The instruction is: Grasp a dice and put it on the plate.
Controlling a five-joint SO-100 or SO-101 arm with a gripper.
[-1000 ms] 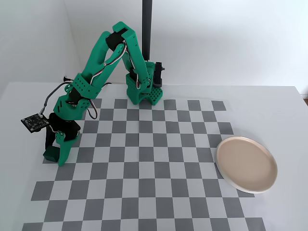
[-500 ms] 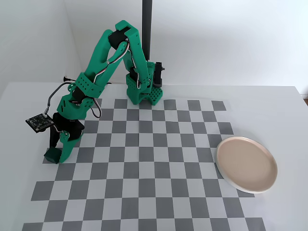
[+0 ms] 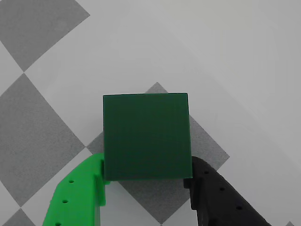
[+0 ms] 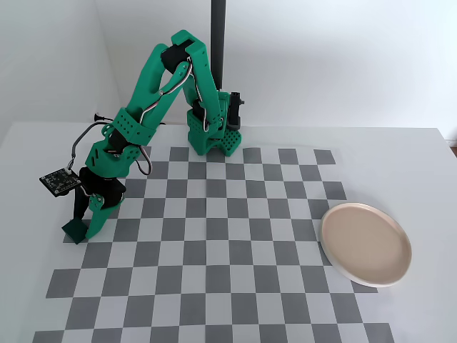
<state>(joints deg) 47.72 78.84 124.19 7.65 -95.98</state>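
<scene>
At the left edge of the checkered mat (image 4: 214, 250), a green arm (image 4: 153, 93) reaches out from its base (image 4: 213, 139) at the far side of the board, upper link rising to a high elbow and the forearm slanting down and to the left in the fixed view. Its gripper (image 4: 80, 227) points down at the mat's left border, a small circuit board (image 4: 57, 181) jutting from the wrist. Seen from the wrist view, the gripper (image 3: 146, 176) pinches the dice (image 3: 146, 136), a plain dark green cube, with the bright green finger (image 3: 77, 193) pressed to one side and the black finger (image 3: 221, 197) to the other. Across the mat, well apart from the dice (image 4: 73, 229), the plate (image 4: 365, 244) lies at the right edge.
</scene>
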